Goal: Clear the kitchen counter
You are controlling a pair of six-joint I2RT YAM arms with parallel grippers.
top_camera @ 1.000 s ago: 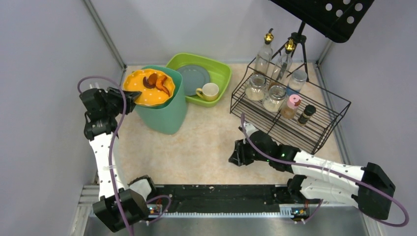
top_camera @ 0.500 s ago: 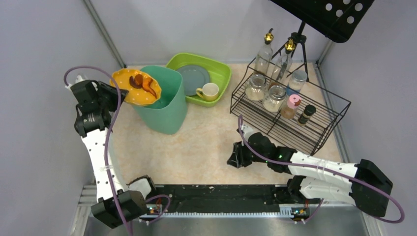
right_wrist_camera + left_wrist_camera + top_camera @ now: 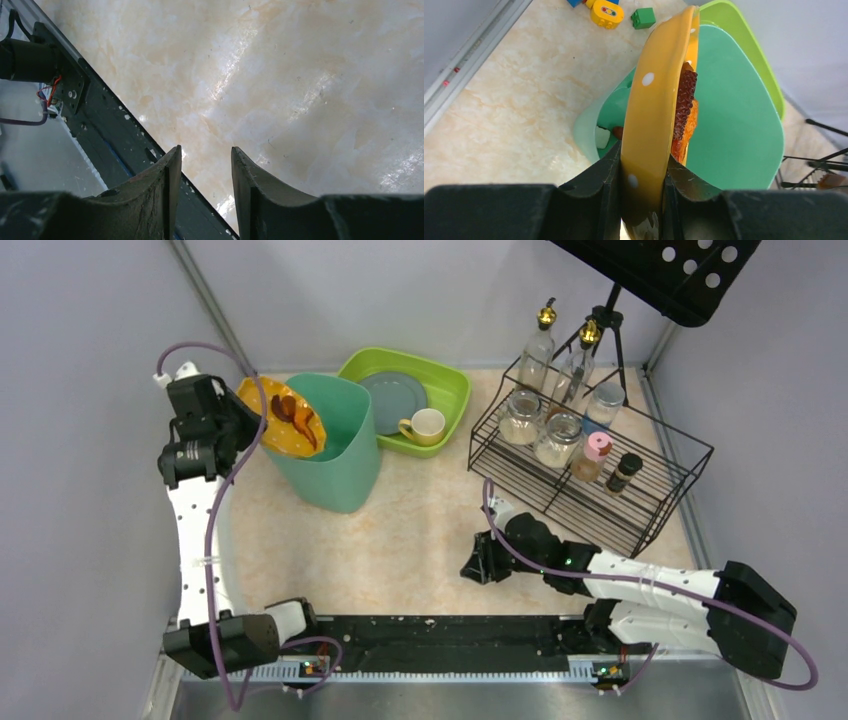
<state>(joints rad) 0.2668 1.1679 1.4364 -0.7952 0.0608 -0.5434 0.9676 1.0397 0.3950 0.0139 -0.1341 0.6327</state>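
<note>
My left gripper [image 3: 243, 423] is shut on the rim of a yellow dotted plate [image 3: 276, 422]. It holds the plate steeply tilted over the mouth of a teal bin [image 3: 335, 455]. Brown and orange food scraps [image 3: 297, 416] cling to the plate's face. In the left wrist view the plate [image 3: 659, 115] stands edge-on between my fingers [image 3: 599, 190], with the scraps [image 3: 684, 112] on its right side above the bin [image 3: 734, 130]. My right gripper [image 3: 474, 563] is open and empty, low over the beige counter [image 3: 400, 530] near its front edge, seen in the right wrist view [image 3: 200, 165].
A green tub [image 3: 440, 380] holds a grey plate [image 3: 392, 400] and a cream mug [image 3: 426, 426]. A black wire rack [image 3: 590, 475] at the right holds jars and bottles. A black rail [image 3: 450, 632] runs along the front. Toy bricks [image 3: 616, 12] lie on the counter behind the bin.
My left gripper has swung up and tipped the yellow plate from nearly flat to steeply tilted over the bin. My right gripper barely moved.
</note>
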